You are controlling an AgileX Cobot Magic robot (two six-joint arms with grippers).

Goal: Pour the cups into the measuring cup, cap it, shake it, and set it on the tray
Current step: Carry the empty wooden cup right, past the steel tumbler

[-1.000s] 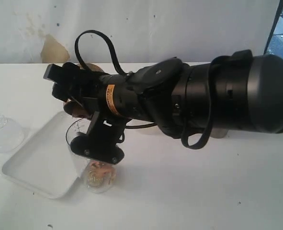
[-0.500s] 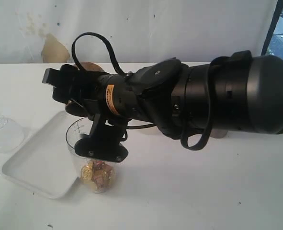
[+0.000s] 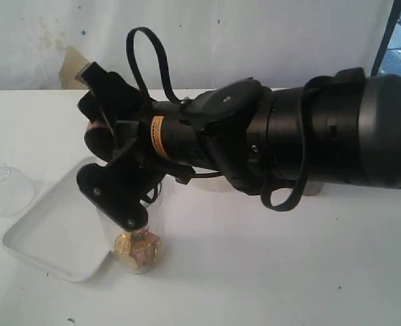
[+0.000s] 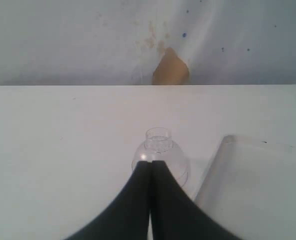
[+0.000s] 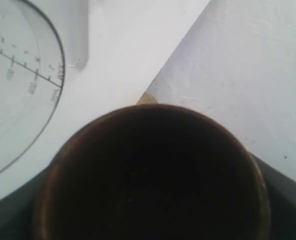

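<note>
Right arm reaches across to the left side of the white table point(image 3: 268, 272).

- Right claw point(image 3: 98, 128): clamped on the small, rounded, shiny brown cup point(image 5: 148, 172). It holds the cup tipped over, above the measuring cup. The wrist view looks straight into its mouth. The inside is dark and I can't tell if anything is left in it.
- Left claw point(image 4: 150, 167): clenched with tips together, holding nothing. It sits well above the table, near a clear domed plastic lid point(image 4: 159, 150).
- Clear cylindrical plastic measuring cup point(image 3: 149, 221): upright on the table, just beside the near corner of the shallow white rectangular tray point(image 3: 44, 231). I can't tell whether it touches the tray. Small gold-coloured pieces point(image 3: 134, 248) lie heaped in its bottom.

Handling, my guess:
- The measuring cup looks light, thin-walled and slick, and would topple at a nudge with so little in it. Best taken around the mid-wall with gentle pressure, as hard plastic may flex or crack.
- The brown cup is glossy and curved, so it is likely to slide if the grip loosens while tilted.

Writing:
- Graduation ticks with numerals run along the measuring cup's side in the right wrist view, too blurred to read surely.
- Orange-yellow sticker point(image 3: 157, 139) on the right arm: print too small to read.
</note>
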